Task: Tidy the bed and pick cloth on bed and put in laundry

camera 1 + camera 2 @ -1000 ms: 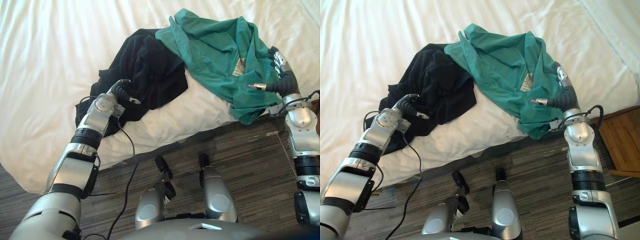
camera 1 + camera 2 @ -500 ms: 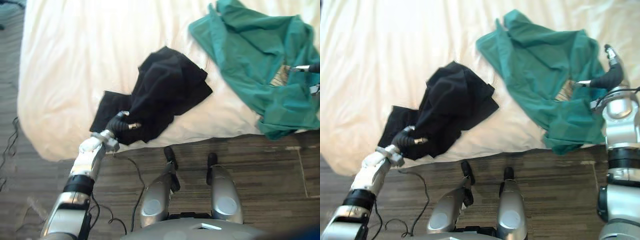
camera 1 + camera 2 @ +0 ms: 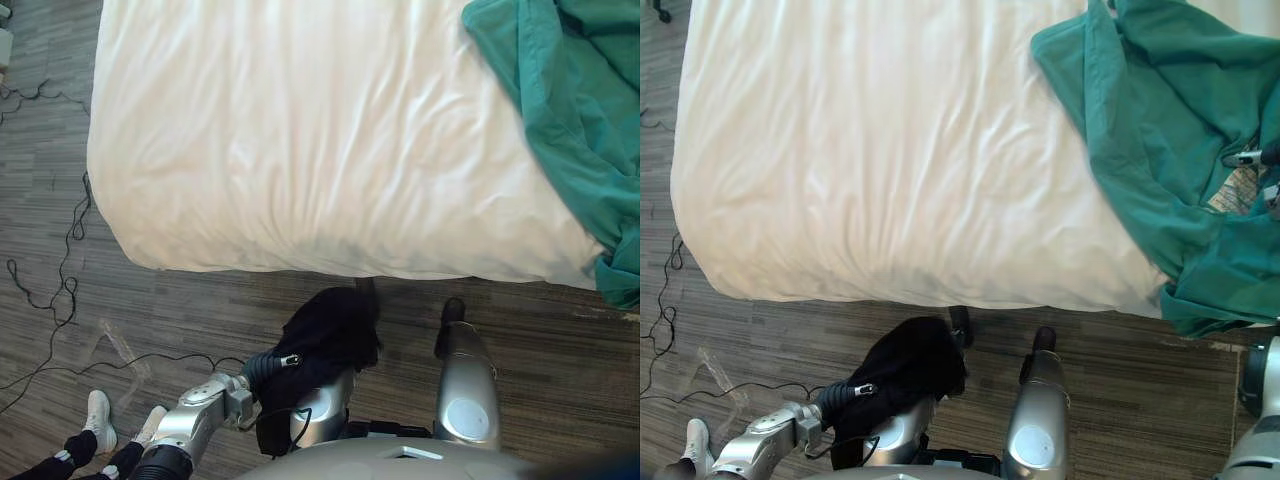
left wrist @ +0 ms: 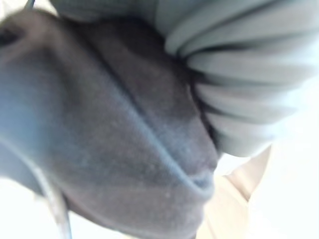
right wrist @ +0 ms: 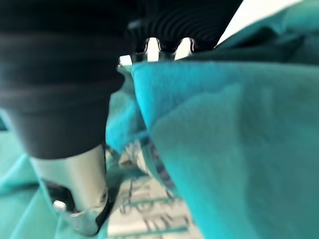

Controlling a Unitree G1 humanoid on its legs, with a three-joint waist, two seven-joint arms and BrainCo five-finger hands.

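- Left eye view, bed point(image 3: 320, 150): a white-sheeted mattress, softly creased, takes up the upper part of the scene. Its near edge runs across in front of me.
- Floor point(image 3: 200, 300): grey-brown striped planking lies below the bed and to its left.
- Green cloth point(image 3: 1150, 120): a crumpled teal garment lies on the right-hand part of the bed. One fold hangs over the near edge toward the floor, and a pale printed patch shows among its folds.
- Black cloth point(image 3: 330, 340): a bunched dark garment is off the bed, hanging above the floor just below the mattress's near edge.
- My left hand point(image 3: 268, 365): it is low and off the bed, at the left side of the black cloth. It is clenched on the black cloth, which drapes from it. In the left wrist view the dark fabric lies right against the ribbed cover.
- My right hand point(image 5: 70, 184): it is at the far right, among the folds of the green cloth, which drapes across it in the right wrist view. It is open and does not grasp the cloth.
- Person's shoes point(image 3: 97, 410): white shoes below dark trouser legs stand on the floor at the lower left, well apart from the bed.
- Thin cables point(image 3: 65, 290): black cables trail over the floor to the left of the bed.
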